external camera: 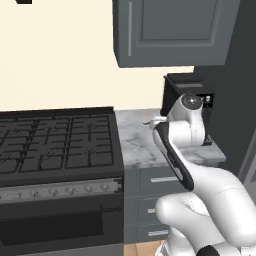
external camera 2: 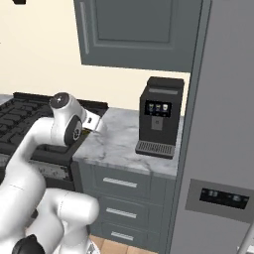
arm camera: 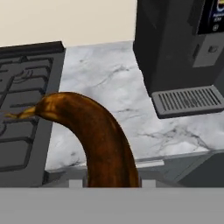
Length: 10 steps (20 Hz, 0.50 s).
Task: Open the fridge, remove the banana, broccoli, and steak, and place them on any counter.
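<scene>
Where the hand view begins, at its lower middle, a brown, overripe curved banana point(arm camera: 98, 140) rises from between the end effector's tips and arches to the upper left, its thin yellowish stem pointing at the left edge. The end effector is clamped on the banana, though its tips are hidden at the bottom of that frame. Beneath the fruit lies the white-grey marbled stone bench point(arm camera: 109, 83), with the black gas stove point(arm camera: 26, 96) filling the left side and a black coffee machine with a ribbed silver drip tray point(arm camera: 175, 57) at the upper right. In the right base view the white arm reaches over the bench's left end from the lower left, dark grey drawers with silver bar handles point(external camera 2: 121, 191) below, the tall matte grey fridge point(external camera 2: 223, 129) down the right side, and a grey wall cabinet point(external camera 2: 139, 32) at the top.
</scene>
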Motion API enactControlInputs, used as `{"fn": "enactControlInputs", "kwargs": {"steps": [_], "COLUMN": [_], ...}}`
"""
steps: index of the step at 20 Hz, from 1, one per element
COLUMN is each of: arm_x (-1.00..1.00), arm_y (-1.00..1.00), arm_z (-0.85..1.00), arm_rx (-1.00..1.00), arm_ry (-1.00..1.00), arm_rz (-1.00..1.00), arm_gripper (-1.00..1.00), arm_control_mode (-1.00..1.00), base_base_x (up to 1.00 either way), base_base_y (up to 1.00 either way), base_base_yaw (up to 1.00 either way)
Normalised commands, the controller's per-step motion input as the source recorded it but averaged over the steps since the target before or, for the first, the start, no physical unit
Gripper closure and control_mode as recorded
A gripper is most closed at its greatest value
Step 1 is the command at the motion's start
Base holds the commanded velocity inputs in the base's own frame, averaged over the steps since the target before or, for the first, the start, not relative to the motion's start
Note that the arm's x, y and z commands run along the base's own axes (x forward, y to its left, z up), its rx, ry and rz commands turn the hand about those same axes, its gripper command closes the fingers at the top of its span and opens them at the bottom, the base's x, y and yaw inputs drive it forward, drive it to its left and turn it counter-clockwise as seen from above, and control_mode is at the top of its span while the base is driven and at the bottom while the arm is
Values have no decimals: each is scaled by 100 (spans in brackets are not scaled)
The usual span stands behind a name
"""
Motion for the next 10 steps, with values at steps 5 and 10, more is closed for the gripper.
{"fn": "enactControlInputs", "kwargs": {"steps": [5,10], "arm_x": [100,100], "arm_y": [0,-6], "arm_z": [-64,-31], "arm_rx": [0,0], "arm_ry": [15,23], "arm_rz": [-1,-2], "arm_gripper": [100,100], "arm_control_mode": [-100,-100], "base_base_x": [0,0], "base_base_y": [0,0], "base_base_yaw": [0,0]}}
